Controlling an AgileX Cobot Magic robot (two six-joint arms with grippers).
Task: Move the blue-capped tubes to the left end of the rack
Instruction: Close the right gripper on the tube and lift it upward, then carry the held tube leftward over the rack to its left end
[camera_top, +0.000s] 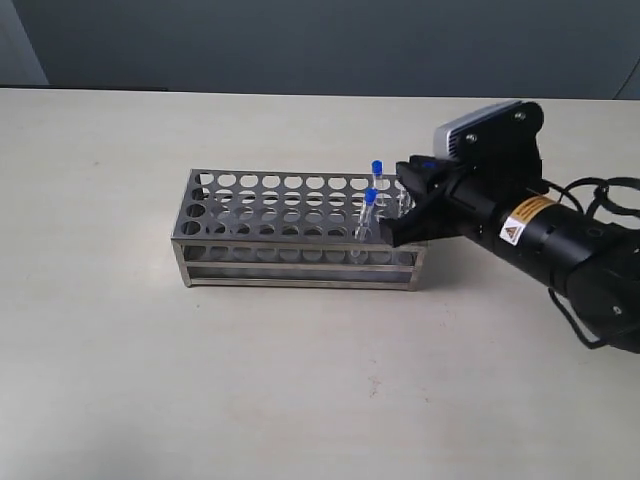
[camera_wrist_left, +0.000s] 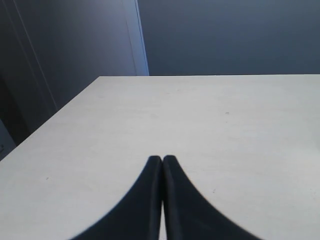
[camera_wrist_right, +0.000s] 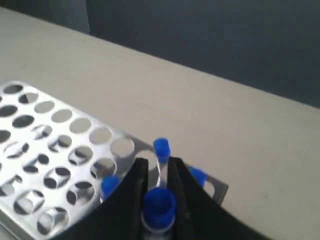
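The right gripper straddles a blue-capped tube at the rack; its grasp is unclear. The left gripper is clenched.

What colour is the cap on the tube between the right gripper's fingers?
Bright blue; the cap shows best in the right wrist view.

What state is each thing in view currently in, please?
rack: standing upright on the table, most holes empty.
blue-capped tubes: four, capped, standing at the rack's right end.
right gripper: jaws closed around one blue-capped tube.
left gripper: shut, holding nothing, above the table.
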